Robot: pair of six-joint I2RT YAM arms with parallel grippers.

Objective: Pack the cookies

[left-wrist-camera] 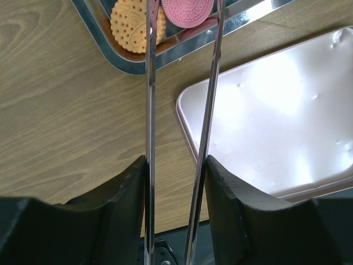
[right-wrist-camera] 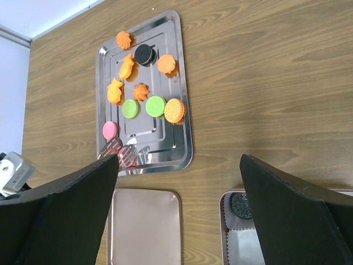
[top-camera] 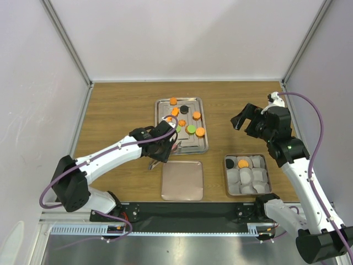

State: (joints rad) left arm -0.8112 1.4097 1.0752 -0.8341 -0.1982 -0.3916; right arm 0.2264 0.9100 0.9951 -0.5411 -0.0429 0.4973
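The cookies lie on a steel tray (top-camera: 165,105): orange (top-camera: 173,101), black (top-camera: 183,109) and green (top-camera: 191,128) ones, and they show again in the right wrist view (right-wrist-camera: 155,105). My left gripper (top-camera: 163,146) is part open around metal tongs (left-wrist-camera: 149,110). The tong tips are open around a pink cookie (left-wrist-camera: 187,12) in the tray's near left corner, beside an orange cookie (left-wrist-camera: 135,27). My right gripper (top-camera: 248,118) is open and empty, high above the table right of the tray. A black cookie (top-camera: 230,163) and an orange cookie (top-camera: 242,163) sit in the small box (top-camera: 267,175).
The box holds several pale paper cups (top-camera: 246,176). A flat pinkish lid (top-camera: 182,180) lies on the table below the tray, and it also shows in the left wrist view (left-wrist-camera: 276,110). White walls enclose the wooden table on three sides.
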